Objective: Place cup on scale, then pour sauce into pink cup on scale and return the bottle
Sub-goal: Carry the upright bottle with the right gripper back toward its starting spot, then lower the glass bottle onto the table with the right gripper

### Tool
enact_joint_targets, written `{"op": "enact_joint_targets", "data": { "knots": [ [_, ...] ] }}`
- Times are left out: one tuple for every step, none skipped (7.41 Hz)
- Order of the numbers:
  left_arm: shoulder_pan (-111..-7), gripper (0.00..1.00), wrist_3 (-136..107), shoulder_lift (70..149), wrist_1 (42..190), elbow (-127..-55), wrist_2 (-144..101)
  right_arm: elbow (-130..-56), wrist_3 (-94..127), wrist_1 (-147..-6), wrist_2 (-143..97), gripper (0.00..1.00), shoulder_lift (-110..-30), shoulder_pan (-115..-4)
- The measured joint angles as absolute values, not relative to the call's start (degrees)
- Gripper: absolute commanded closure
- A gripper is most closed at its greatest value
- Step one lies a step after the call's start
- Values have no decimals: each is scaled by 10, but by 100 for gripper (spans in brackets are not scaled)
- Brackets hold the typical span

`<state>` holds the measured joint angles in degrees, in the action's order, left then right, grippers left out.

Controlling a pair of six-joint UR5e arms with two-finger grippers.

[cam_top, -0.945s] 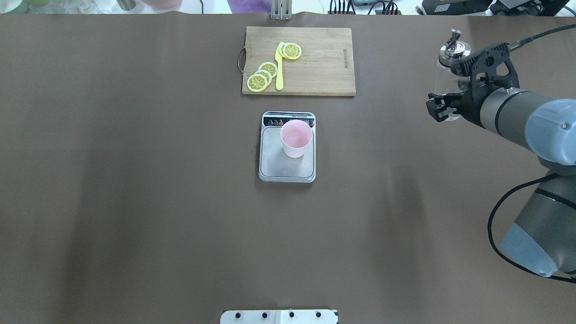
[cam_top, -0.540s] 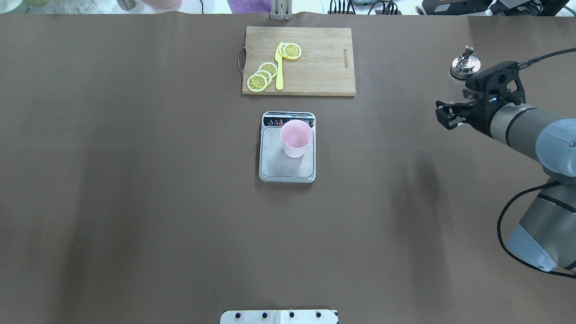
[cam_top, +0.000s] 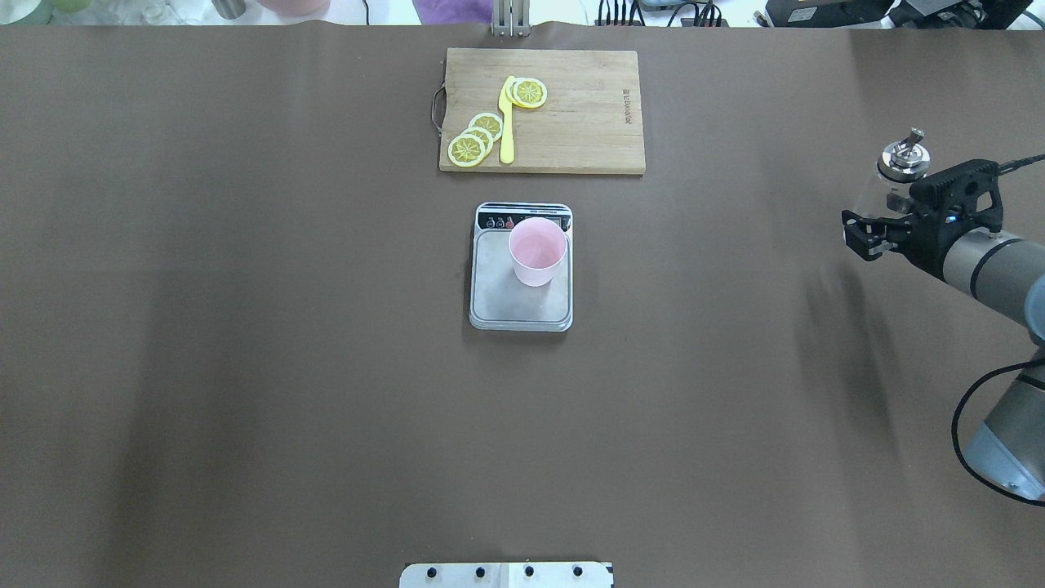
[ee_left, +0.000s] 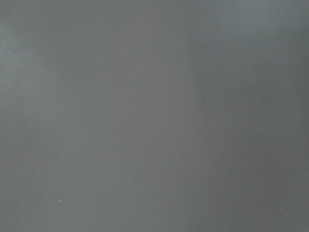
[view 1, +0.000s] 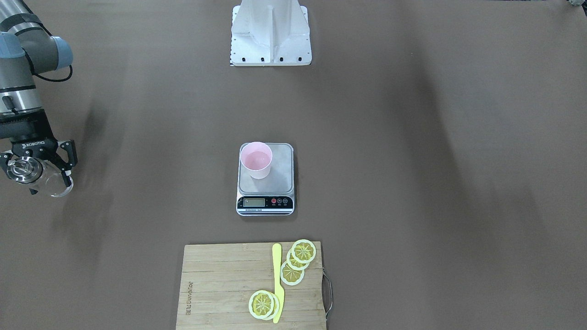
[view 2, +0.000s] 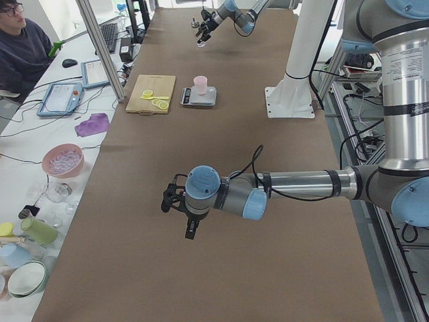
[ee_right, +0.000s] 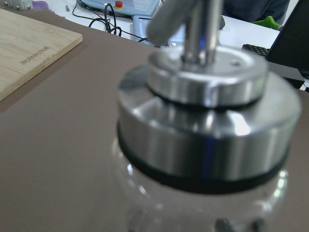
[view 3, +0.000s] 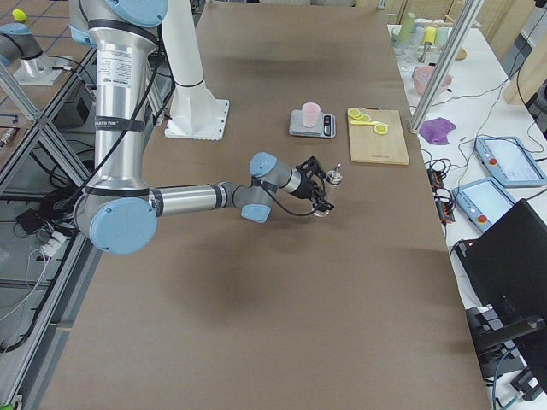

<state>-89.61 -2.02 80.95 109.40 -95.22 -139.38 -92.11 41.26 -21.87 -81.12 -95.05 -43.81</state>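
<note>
Six views, taken in order.

Front-facing view: I read the right gripper (view 1: pixel 37 172) at 9 o'clock of the frame. Its jaws are clamped on the glass body of the bottle (view 1: pixel 55 185). The pink cup (view 1: pixel 256 160) stands upright on the scale (view 1: pixel 280 179) at frame centre, toward the plate's 11 o'clock corner. A bamboo cutting board (view 1: pixel 215 279) with lemon slices (view 1: pixel 304 250) and a yellow knife (view 1: pixel 277 275) lies at 6 o'clock of the scale.

Overhead view: bottle and gripper sit at 3 o'clock, well apart from the scale.

Exterior left view: the left gripper (view 2: pixel 173 200) hangs over the table (view 2: pixel 134 268). I cannot tell its jaw state.

Exterior right view: the bottle is upright. I cannot tell whether its base touches the table.

Left wrist view: brown table surface.

Right wrist view: the blurred metal pour cap fills the frame.
</note>
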Motion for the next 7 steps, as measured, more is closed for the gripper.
{"op": "enact_joint_targets", "data": {
  "knots": [
    [-896, 2, -20, 810, 1094, -952, -1395, -896, 430, -182, -811, 100, -955, -439],
    [-896, 2, -20, 811, 1095, -952, -1395, -878, 442, -156, -811, 100, -957, -439],
    [-896, 2, -20, 811, 1096, -952, -1395, -869, 449, -143, -810, 100, -962, -440],
    [-896, 2, -20, 811, 1096, -953, -1395, -866, 452, -133, -808, 100, -971, -441],
    [-896, 2, -20, 811, 1097, -953, -1395, -864, 454, -120, -806, 100, -981, -441],
    [-896, 2, -20, 811, 1097, -953, -1395, -862, 454, -105, -805, 100, -989, -441],
    [-896, 2, -20, 811, 1097, -953, -1395, -856, 456, -94, -803, 100, -993, -440]
  ]
}}
